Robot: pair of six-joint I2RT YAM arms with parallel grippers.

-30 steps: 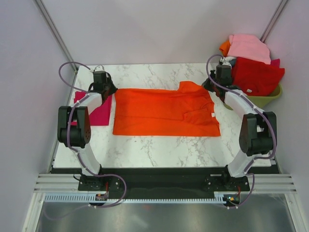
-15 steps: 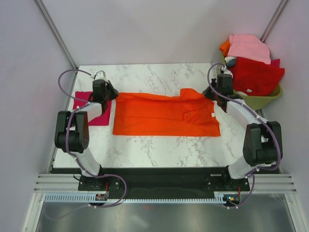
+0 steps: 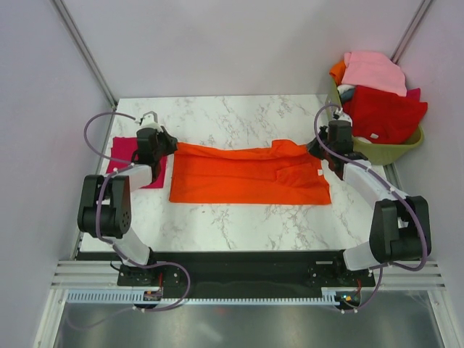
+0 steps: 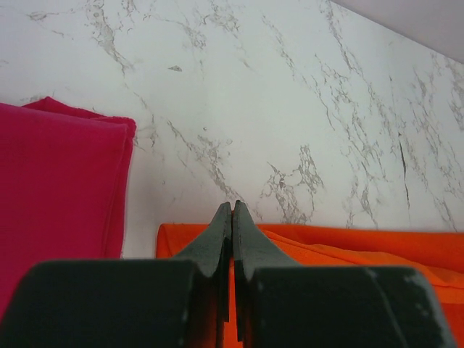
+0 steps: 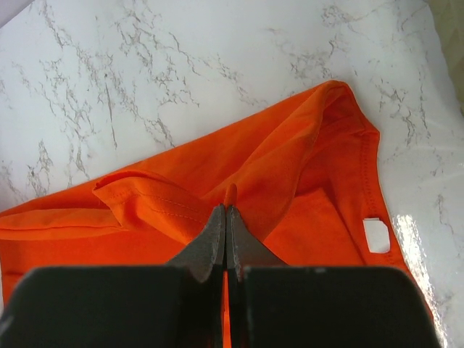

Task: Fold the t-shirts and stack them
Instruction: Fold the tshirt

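The top camera looks down over the whole table (image 3: pixel 239 225); both close wrist cameras share the orange t-shirt (image 3: pixel 246 174).

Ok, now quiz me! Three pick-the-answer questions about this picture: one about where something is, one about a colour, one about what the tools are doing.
1. Where is the crimson t-shirt?
A. on the table, left of the orange t-shirt
B. on top of the orange t-shirt
C. on the floor

2. What colour is the neck tag?
A. black
B. white
C. blue

3. How are the left tool and right tool?
A. both wide open
B. one open, one shut
C. both shut on the orange t-shirt

Answers:
1 A: it lies flat beside the orange one's left end.
2 B: a small white square by the collar.
3 C: each wrist view shows fingers pressed together on orange cloth.
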